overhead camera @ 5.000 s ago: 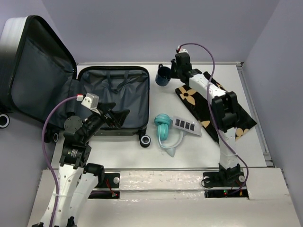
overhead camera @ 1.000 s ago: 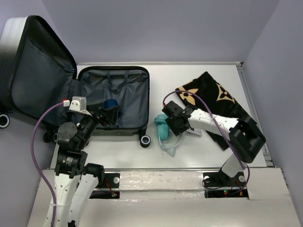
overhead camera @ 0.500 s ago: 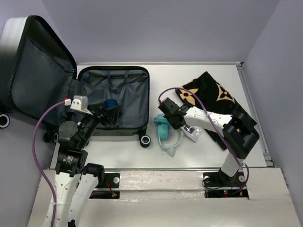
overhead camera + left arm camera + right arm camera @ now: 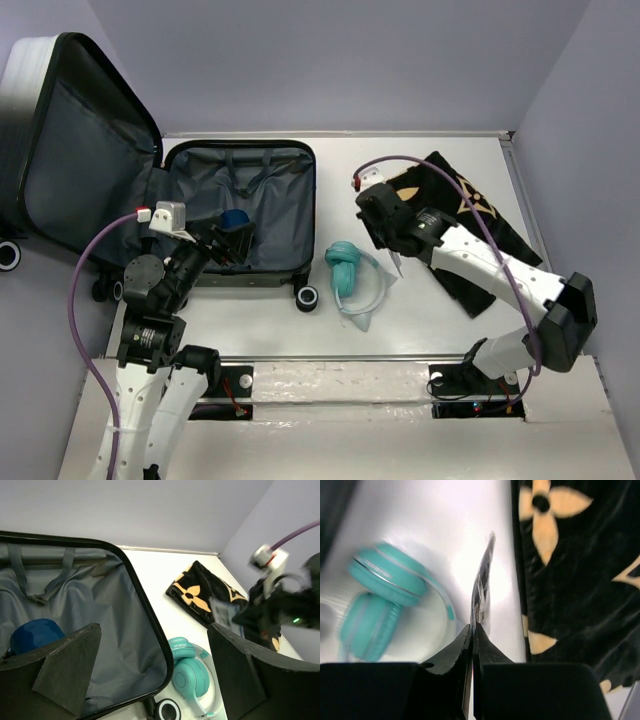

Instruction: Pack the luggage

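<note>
currently the luggage (image 4: 275,190) is laid open on the left half of the counter (image 4: 430,320). its lid is propped up at far left and the grey-lined base compartment faces up. a black flowered cloth (image 4: 445,172) is spread on the right side, partly under the right arm. teal headphones (image 4: 345,268) are set on the counter between luggage and cloth, near the luggage's near-right corner. a blue cup (image 4: 235,217) is seen inside the compartment.

left end effector (image 4: 154,630): spread wide, nothing held, hung over the compartment's near edge, close to the cup.

right end effector (image 4: 472,626): pinched tight on a thin flat item (image 4: 482,585). it is seen edge-on, with its long axis running straight out from the fingertips. what it is cannot be told. it is held between headphones and cloth, well above the counter.

key relation: the open compartment lies to the robot's left of the held item and slightly farther from the bases, with the headphones near that path. the left arm is nearer the luggage, but the load is held by the right. a leftward carry clearing headphones and rim is judged likely.
</note>
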